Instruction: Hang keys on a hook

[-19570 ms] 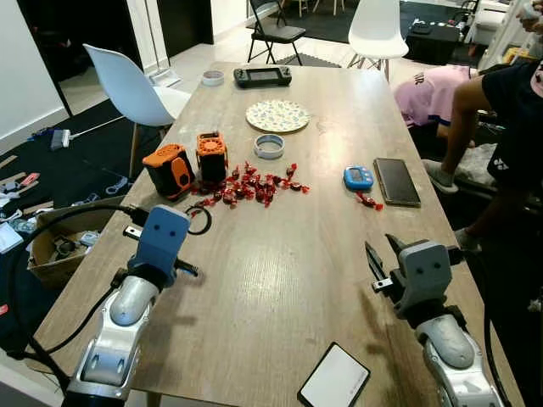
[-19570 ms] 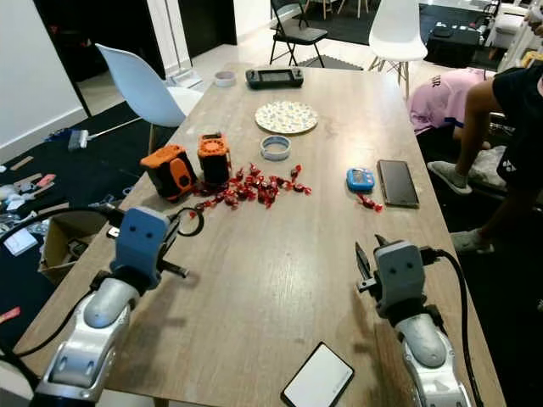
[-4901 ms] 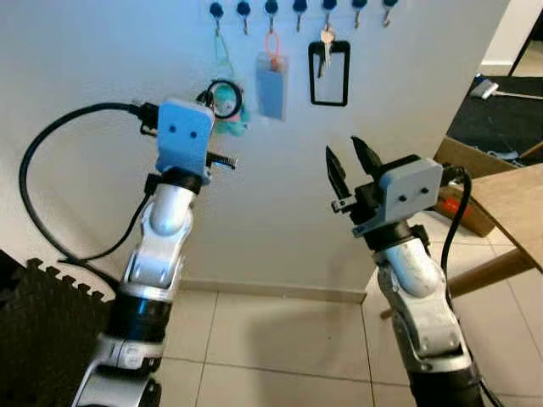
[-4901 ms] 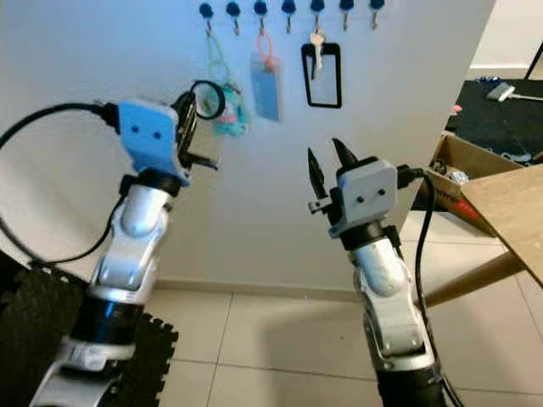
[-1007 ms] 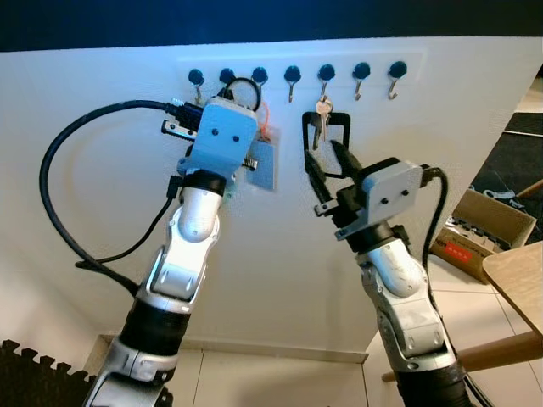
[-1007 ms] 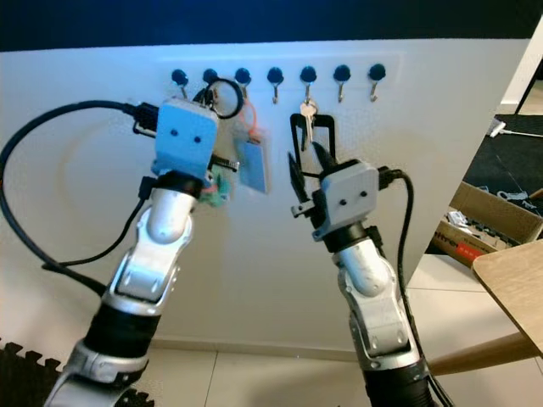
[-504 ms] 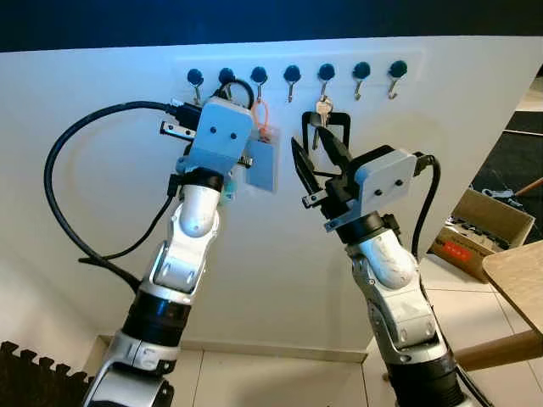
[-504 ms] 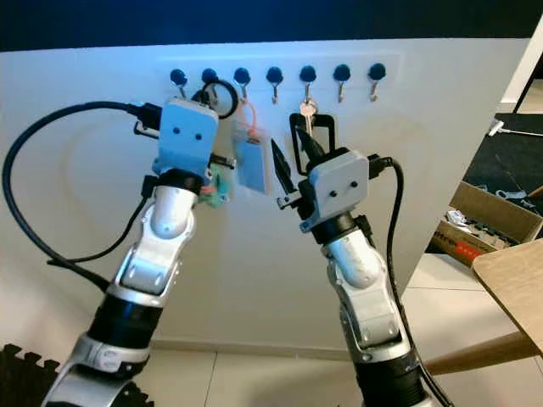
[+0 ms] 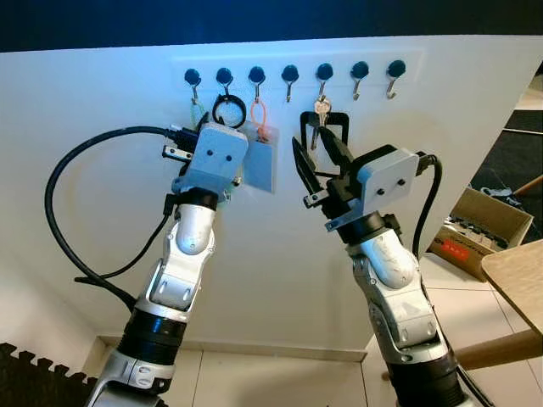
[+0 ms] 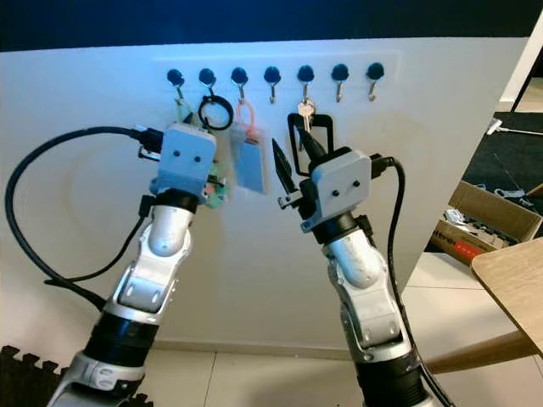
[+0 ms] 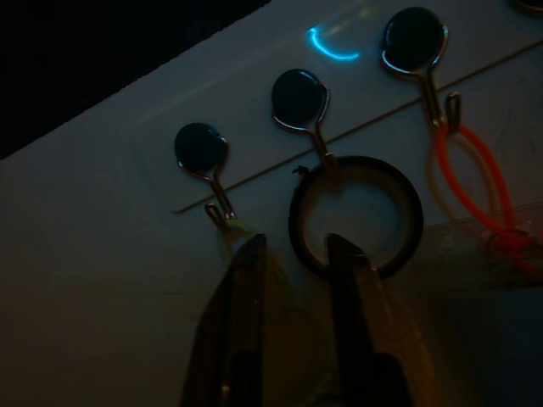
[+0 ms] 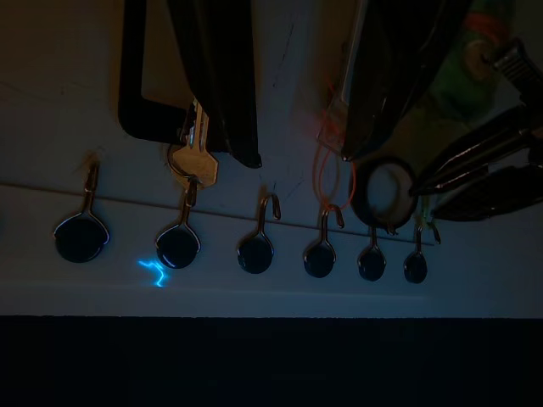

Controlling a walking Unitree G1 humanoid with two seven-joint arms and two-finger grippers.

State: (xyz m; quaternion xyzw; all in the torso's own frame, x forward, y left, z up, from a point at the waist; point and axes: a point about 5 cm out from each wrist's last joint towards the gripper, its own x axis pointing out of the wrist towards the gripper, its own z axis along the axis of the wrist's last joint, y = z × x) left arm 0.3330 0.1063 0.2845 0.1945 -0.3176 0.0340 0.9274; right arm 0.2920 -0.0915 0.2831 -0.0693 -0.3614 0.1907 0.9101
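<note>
A black key ring (image 9: pixel 229 110) hangs from the second hook (image 9: pixel 224 78) of a row of dark-knobbed hooks on the white wall. My left gripper (image 9: pixel 222 125) sits just below it, its blue housing under the ring. In the left wrist view its fingers (image 11: pixel 246 288) stand apart on either side of the ring's (image 11: pixel 356 216) lower rim without clamping it. My right gripper (image 9: pixel 316 157) is open and empty, raised in front of the key with a black frame (image 9: pixel 324 119) on the fifth hook.
A green lanyard (image 9: pixel 196 112) hangs on the first hook and an orange loop with a card sleeve (image 9: pixel 261 157) on the third. The other hooks (image 9: pixel 360 71) are bare. A cardboard box (image 9: pixel 488 225) and a wooden table corner (image 9: pixel 517 280) lie right; a black mat (image 9: pixel 34 373) lies bottom left.
My left gripper has dropped lower and let go of the black ring, which stays hanging on the second hook. The right gripper swung slightly left a second ago and now holds still.
</note>
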